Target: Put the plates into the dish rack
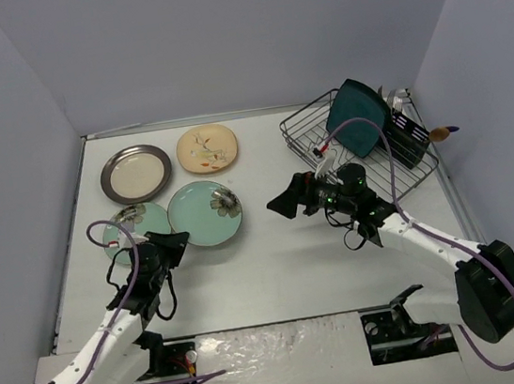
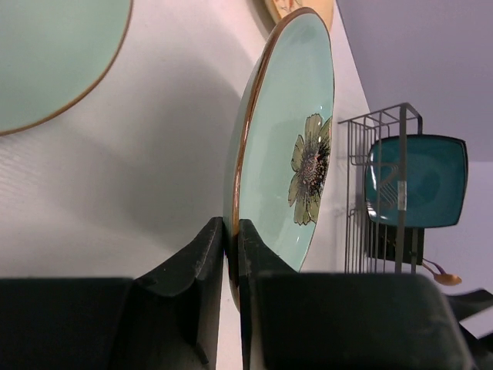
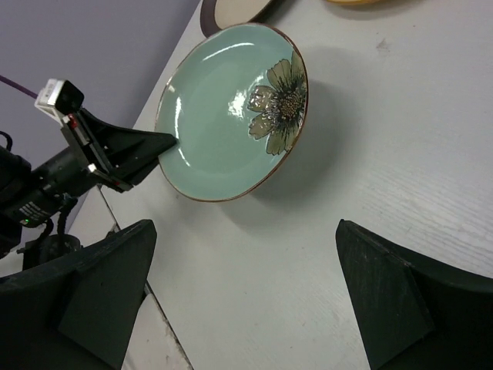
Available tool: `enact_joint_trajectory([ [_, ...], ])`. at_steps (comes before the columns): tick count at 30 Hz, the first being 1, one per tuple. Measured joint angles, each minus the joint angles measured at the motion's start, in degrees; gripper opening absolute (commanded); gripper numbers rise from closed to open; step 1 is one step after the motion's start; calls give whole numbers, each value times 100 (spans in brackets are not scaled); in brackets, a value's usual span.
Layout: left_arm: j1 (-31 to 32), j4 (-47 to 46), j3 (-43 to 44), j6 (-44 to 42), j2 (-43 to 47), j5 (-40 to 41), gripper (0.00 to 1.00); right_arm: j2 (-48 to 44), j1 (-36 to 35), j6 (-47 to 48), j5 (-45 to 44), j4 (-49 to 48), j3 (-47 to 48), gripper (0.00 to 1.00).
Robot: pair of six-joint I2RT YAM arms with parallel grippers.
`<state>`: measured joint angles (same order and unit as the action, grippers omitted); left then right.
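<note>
L gripper (image 2: 231,254) pinching mint plate (image 2: 286,154) rim, pickup step. R gripper (image 3: 245,231) spread, empty. Next prob: carry to dish rack (image 1: 308,111) — far right.

Bright, even overhead light casts soft shadows on the table (image 1: 277,274); mint plate (image 3: 223,116) shows faint glare.

Bare table (image 1: 276,265) between centre mint plate (image 1: 205,213) and rack (image 1: 311,137); teal plate (image 1: 358,117) occupies rack's far part.
</note>
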<state>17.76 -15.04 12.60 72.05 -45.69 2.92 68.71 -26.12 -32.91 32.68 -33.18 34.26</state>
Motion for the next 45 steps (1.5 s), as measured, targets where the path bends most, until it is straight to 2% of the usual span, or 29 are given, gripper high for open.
enact_joint_trajectory([
  [7, 0, 809, 255, -249, 815, -545, 0, 982, -327, -134, 32, -133, 617, 100],
  [15, 17, 1173, 394, -406, 1174, -1121, 0, 1939, -555, -162, 256, -345, 1213, 99],
  [20, 17, 1183, 521, -491, 1326, -1381, 0, 2380, -733, -168, 415, -471, 1366, 92],
  [23, 17, 1135, 576, -536, 1384, -1515, 0, 2544, -795, -196, 516, -531, 1398, 76],
  [26, 17, 1121, 623, -588, 1400, -1621, 0, 2597, -813, -259, 624, -625, 1400, 52],
  [31, 17, 1139, 638, -662, 1391, -1683, 0, 2565, -813, -312, 738, -757, 1409, 21],
  [34, 7, 1149, 602, -719, 1367, -1647, 0, 2408, -791, -427, 823, -745, 1410, 5],
  [38, -4, 872, 557, -684, 1348, -1711, 0, 2057, -732, -397, 860, -637, 1406, 0],
  [40, 3, 753, 557, -687, 1335, -1750, 6, 1916, -703, -337, 849, -579, 1401, 0],
  [42, 15, 702, 558, -688, 1300, -1796, 28, 1752, -680, -228, 805, -439, 1395, 0],
  [45, 33, 813, 605, -774, 1235, -1781, 56, 1444, -676, 123, 622, -21, 1395, 0],
])
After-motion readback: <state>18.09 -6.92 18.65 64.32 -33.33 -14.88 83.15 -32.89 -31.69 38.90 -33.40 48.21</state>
